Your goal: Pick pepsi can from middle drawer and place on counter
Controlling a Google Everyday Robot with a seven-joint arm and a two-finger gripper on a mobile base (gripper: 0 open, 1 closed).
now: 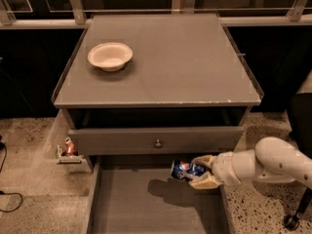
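Observation:
The pepsi can (184, 170), dark blue with a red, white and blue logo, lies sideways in my gripper (201, 171), lifted above the floor of the open middle drawer (146, 206). Its shadow falls on the drawer floor below it. The gripper's tan fingers (204, 182) are shut on the can's right end, above and below it. My white arm (268, 164) reaches in from the right. The can is just below the grey drawer front with the round knob (158, 143). The grey counter (180, 62) spreads above.
A white bowl (110, 56) sits on the counter's left part. A small reddish can (69, 146) stands on a low shelf left of the cabinet. A dark chair (300, 126) is at the right edge. Speckled floor surrounds the drawer.

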